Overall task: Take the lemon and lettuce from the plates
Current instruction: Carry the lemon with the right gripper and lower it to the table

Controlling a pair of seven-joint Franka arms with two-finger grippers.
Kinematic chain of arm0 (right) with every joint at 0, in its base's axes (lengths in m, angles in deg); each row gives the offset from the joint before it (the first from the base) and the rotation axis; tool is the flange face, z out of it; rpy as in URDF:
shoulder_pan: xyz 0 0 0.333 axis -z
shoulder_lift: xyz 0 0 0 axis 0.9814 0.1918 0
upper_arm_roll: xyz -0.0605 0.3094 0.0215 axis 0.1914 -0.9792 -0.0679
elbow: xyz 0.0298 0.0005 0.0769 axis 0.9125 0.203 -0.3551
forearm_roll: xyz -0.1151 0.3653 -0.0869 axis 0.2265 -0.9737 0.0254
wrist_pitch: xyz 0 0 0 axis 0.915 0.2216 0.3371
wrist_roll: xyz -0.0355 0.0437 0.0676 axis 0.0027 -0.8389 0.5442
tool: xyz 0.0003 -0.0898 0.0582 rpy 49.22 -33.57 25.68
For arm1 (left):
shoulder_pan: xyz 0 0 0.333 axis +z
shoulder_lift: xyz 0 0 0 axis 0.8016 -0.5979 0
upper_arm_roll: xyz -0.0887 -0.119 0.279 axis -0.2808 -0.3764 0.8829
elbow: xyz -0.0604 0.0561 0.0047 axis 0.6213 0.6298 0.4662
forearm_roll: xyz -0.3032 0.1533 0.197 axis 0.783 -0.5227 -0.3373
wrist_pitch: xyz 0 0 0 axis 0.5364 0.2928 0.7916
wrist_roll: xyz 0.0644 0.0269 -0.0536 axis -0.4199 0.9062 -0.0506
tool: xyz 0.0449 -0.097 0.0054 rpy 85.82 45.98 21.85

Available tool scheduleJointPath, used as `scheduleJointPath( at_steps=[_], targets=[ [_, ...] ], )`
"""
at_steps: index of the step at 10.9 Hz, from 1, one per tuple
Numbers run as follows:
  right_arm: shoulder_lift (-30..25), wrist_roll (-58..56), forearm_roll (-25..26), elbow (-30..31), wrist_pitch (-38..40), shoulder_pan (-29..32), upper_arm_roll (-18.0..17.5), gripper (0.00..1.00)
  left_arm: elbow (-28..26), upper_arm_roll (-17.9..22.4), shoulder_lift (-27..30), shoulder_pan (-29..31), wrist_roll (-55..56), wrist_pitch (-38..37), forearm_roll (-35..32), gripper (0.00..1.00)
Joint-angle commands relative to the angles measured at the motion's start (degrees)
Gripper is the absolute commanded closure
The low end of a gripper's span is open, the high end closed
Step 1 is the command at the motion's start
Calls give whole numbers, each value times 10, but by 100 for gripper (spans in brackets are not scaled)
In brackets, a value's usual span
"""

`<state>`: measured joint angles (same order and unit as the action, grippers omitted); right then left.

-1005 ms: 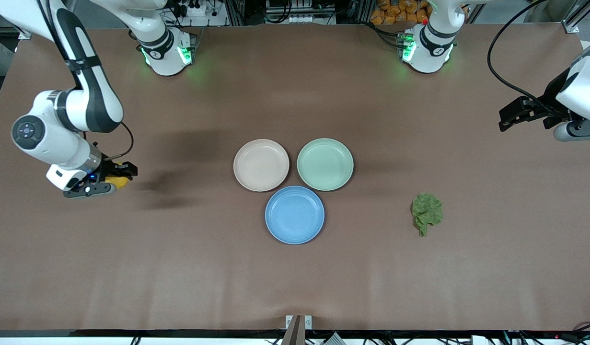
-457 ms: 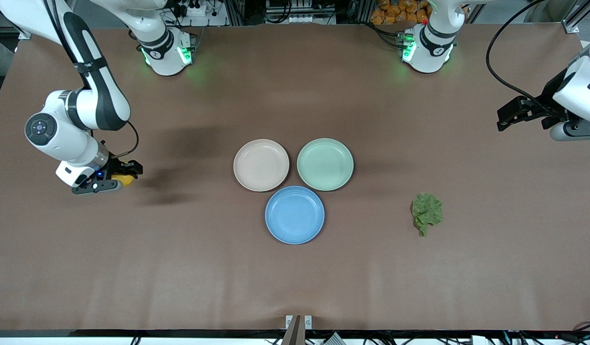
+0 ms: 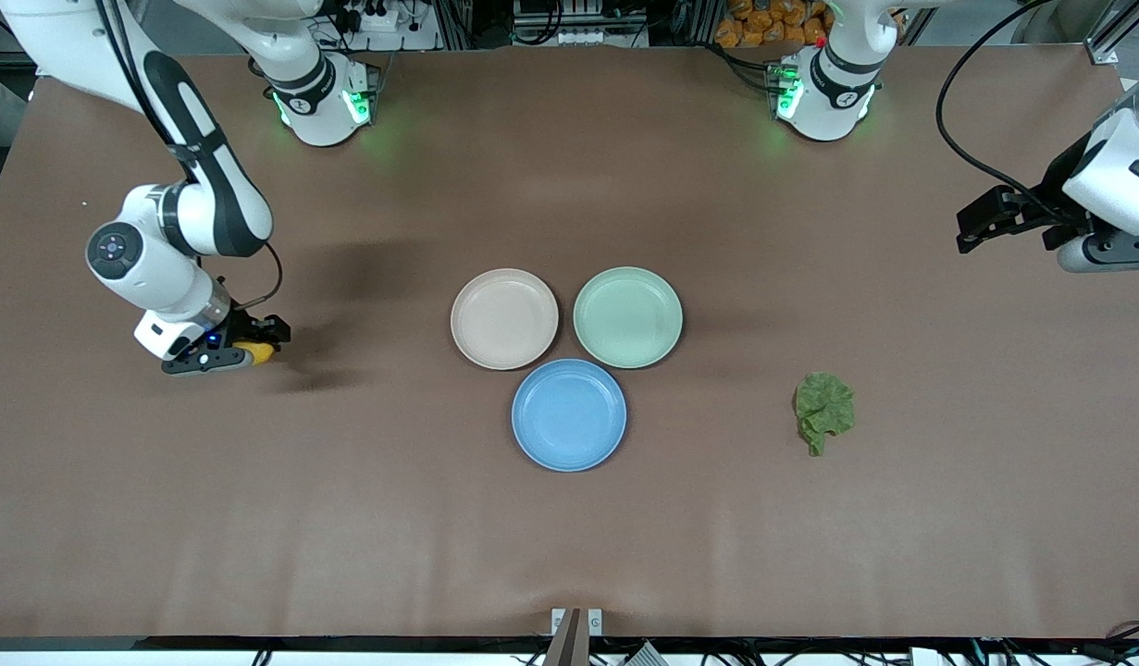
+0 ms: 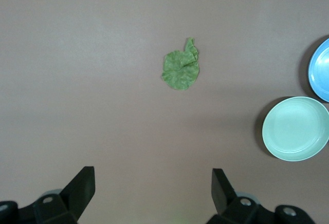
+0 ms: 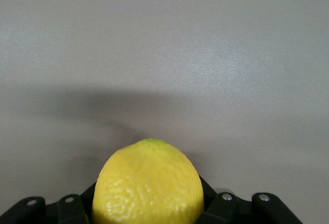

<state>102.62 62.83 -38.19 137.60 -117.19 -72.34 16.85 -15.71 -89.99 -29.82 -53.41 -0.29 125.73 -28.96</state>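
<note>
1. The right gripper (image 3: 259,344) pinches the lemon (image 3: 257,352) over the table's right-arm end, well apart from the plates (image 3: 504,319); the front view mostly hides the fruit.
2. The right wrist view shows its dimpled skin.
3. The left gripper (image 3: 981,217) hangs spread over the left-arm end; the lettuce (image 3: 823,410) lies on the table near it.
4. All plates hold nothing.

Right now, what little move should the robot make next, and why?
Probably the right gripper should lower the lemon to the table and open. It is shut on the lemon over bare table at the right arm's end, clear of the plates. The lettuce already lies on the table, and the open left gripper waits.
</note>
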Motion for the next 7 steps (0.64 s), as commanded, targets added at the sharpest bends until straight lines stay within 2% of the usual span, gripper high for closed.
scheduleJointPath(
  at_steps=[1,4,5,6,7],
  targets=[
    [22,-8,5,5,-34,16,-6,64,4,1,0,0,-15,0,7,0],
    [39,-8,6,4,-45,21,-6,63,2,1,0,0,-15,1,6,0],
    [43,-8,6,4,-48,21,-6,60,2,1,0,0,-15,1,6,0],
    [46,-8,6,2,-49,24,-6,52,2,1,0,1,-15,1,6,0],
    [53,-8,6,1,-50,25,-7,4,2,1,0,0,-15,1,6,0]
  ],
)
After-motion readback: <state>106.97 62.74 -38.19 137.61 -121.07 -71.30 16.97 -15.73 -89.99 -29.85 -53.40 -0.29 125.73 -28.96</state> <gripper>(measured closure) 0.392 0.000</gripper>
